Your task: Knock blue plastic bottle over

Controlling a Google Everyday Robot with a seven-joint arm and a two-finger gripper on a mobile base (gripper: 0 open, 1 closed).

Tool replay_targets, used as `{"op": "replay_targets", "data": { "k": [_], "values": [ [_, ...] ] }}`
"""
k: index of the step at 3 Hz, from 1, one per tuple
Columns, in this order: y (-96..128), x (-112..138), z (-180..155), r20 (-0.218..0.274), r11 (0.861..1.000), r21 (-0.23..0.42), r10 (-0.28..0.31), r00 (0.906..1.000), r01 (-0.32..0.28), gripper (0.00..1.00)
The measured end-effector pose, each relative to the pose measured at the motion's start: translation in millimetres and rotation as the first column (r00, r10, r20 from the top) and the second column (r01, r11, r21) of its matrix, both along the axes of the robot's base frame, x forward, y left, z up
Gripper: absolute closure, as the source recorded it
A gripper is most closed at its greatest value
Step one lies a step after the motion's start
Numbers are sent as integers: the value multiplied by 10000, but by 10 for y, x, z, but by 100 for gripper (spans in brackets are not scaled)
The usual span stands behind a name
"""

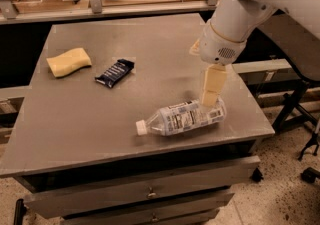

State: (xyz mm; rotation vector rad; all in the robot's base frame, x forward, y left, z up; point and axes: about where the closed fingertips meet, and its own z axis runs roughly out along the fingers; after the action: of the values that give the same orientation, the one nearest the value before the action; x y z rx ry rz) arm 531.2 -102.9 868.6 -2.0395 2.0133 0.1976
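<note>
Clear bluish plastic bottle [182,117] lies flat on its side.
Cream gripper [209,100] at its 3 o'clock end, fully open; better lift straight up.

We count one clear bluish plastic bottle [182,117], one yellow foam sponge [68,61], one dark snack wrapper [115,72], one grey metal table [75,119], and one cream-coloured gripper [209,100], at the bottle's base end.

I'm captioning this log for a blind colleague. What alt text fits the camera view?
A blue plastic bottle lies on its side near the front edge of a grey table, white cap pointing left, with the robot's gripper hanging over its right end. A yellow sponge and a dark snack wrapper lie farther back on the left.
</note>
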Motion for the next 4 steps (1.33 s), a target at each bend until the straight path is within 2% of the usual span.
{"op": "replay_targets", "data": {
  "k": [1,2,3,4],
  "values": [
    [53,8,45,34,9981,-594,-153,9999,155,0],
    [120,39,123,91,9968,-779,-169,9998,176,0],
    [127,66,191,194,9987,-497,-110,9998,120,0],
    [39,114,219,398,9976,677,124,9991,-151,0]
  ]
}}
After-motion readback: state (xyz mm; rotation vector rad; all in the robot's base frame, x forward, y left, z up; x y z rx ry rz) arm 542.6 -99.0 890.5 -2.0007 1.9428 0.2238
